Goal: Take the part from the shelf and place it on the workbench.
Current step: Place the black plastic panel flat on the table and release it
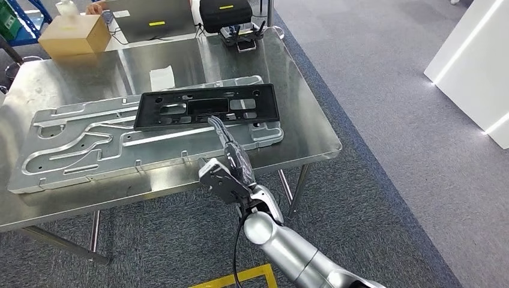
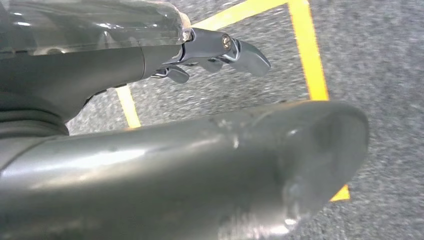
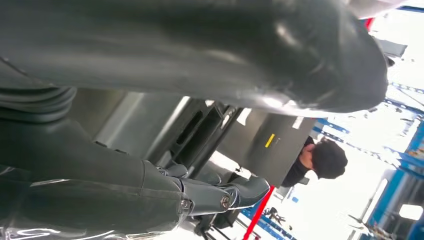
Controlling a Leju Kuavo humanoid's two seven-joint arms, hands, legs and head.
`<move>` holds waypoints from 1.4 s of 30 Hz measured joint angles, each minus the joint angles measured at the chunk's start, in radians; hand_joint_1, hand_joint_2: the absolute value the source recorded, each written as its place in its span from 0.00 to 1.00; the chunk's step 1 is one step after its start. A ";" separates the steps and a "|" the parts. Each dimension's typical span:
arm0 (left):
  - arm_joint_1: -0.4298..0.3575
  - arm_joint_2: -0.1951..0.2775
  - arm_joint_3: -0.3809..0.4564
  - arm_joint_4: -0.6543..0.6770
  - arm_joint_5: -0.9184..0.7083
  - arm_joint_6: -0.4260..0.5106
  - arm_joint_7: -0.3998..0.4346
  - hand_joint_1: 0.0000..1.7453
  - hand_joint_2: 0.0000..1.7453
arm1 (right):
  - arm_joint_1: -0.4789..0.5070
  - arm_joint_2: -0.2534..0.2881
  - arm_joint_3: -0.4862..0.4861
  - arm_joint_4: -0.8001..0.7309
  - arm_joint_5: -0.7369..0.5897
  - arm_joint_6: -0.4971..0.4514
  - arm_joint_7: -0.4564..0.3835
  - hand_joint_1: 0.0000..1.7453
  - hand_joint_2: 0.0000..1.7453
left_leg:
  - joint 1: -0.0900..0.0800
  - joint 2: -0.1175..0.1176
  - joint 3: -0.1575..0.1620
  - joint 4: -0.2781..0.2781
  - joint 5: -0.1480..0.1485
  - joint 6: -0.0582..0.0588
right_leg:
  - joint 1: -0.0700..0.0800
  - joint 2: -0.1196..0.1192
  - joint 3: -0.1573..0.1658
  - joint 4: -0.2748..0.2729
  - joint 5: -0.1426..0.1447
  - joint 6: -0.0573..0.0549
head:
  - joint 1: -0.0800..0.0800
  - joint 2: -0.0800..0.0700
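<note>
**Part lies on the metal surface, right hand just in front of it**

Part [image 1: 207, 106], a flat black plastic frame with rectangular cutouts, lies on the steel surface [image 1: 306, 129]. It rests across the far right portion of a large silver plate [image 1: 84, 150] with milled grooves, which covers most of the surface from the left edge to right of centre.

At the far left corner sits a cardboard box [image 1: 75, 33], with a small white slip [image 1: 162, 78] on the bare metal nearer the middle. Behind them, along the back edge, a grey laptop [image 1: 153, 18] with a yellow label stands beside a black case [image 1: 225, 13], and a dark controller [image 1: 241, 36] lies in front of the black one.

The right hand [image 1: 227, 168] reaches up from below on its silver arm [image 1: 294, 252]. Its fingers [image 1: 217, 126] are extended and spread, holding nothing; the longest fingertip ends right at the near edge of the part, and I cannot tell whether it touches. The right wrist view shows the same fingers [image 3: 240, 192] stretched out above the frame's cutouts, with a person [image 3: 320, 160] in dark clothing beyond the surface.

The left hand [image 2: 220, 55] hangs over grey carpet [image 2: 380, 65] crossed by yellow tape [image 2: 307, 55]; its fingers are loosely straight and empty.
</note>
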 joint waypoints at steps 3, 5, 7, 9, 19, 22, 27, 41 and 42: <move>0.002 0.000 0.003 0.000 0.003 0.002 -0.001 0.00 0.00 | 0.011 0.000 0.000 -0.011 -0.005 -0.005 -0.008 0.00 0.00 | 0.002 0.000 -0.007 0.046 -0.021 -0.003 | 0.000 -0.001 -0.010 0.001 0.007 0.001 | 0.000 0.000; 0.004 0.001 0.010 0.000 0.008 0.007 -0.007 0.00 0.00 | 0.047 -0.003 0.000 -0.055 -0.019 -0.016 -0.027 0.00 0.00 | 0.008 0.000 0.051 0.015 0.005 -0.011 | -0.004 -0.003 -0.041 0.014 0.024 0.010 | 0.000 0.000; 0.008 0.003 0.023 0.000 0.017 0.015 -0.016 0.00 0.00 | 0.105 -0.010 0.000 -0.145 -0.041 -0.036 -0.060 0.00 0.00 | 0.012 -0.001 0.177 -0.110 0.023 -0.015 | -0.008 -0.004 -0.091 0.040 0.048 0.030 | 0.001 0.000; 0.013 0.004 0.033 0.000 0.023 0.022 -0.022 0.00 0.00 | 0.143 -0.017 0.000 -0.215 -0.051 -0.047 -0.077 0.00 0.00 | 0.008 -0.004 0.238 -0.200 0.016 -0.002 | -0.008 -0.003 -0.108 0.052 0.064 0.047 | 0.001 0.000; 0.022 0.002 0.055 0.000 0.018 0.030 -0.027 0.00 0.00 | 0.278 -0.065 -0.008 -0.298 -0.039 -0.078 -0.075 0.00 0.00 | -0.008 0.004 0.113 -0.207 0.130 0.056 | -0.011 0.010 -0.127 0.311 -0.109 0.067 | 0.001 0.000; 0.023 -0.006 0.059 0.000 0.014 0.032 -0.028 0.00 0.00 | 0.314 -0.064 -0.050 -0.245 -0.049 -0.103 -0.063 0.00 0.00 | -0.018 0.001 0.084 -0.206 0.161 0.052 | 0.012 0.010 0.041 0.112 -0.082 0.027 | 0.001 0.000; 0.024 -0.012 0.065 0.000 -0.001 0.055 -0.019 0.00 0.00 | 0.336 -0.049 -0.236 0.008 -0.147 -0.157 -0.108 0.00 0.00 | -0.018 -0.003 0.072 -0.218 0.198 0.029 | 0.021 0.004 0.103 -0.022 -0.071 0.011 | 0.005 0.000; 0.032 -0.004 0.099 -0.002 -0.016 0.117 0.026 0.00 0.00 | 0.321 -0.067 -0.799 0.859 -0.297 -0.230 -0.044 0.00 0.00 | -0.009 0.000 0.238 -0.195 0.011 0.038 | 0.003 -0.015 -0.085 0.059 0.042 0.057 | 0.003 0.000; 0.031 -0.004 0.102 -0.002 -0.016 0.117 0.026 0.00 0.00 | 0.330 -0.072 -0.814 0.887 -0.291 -0.235 -0.007 0.00 0.00 | -0.008 0.003 0.231 -0.198 0.022 0.048 | 0.001 -0.011 -0.089 0.063 0.035 0.063 | 0.003 0.000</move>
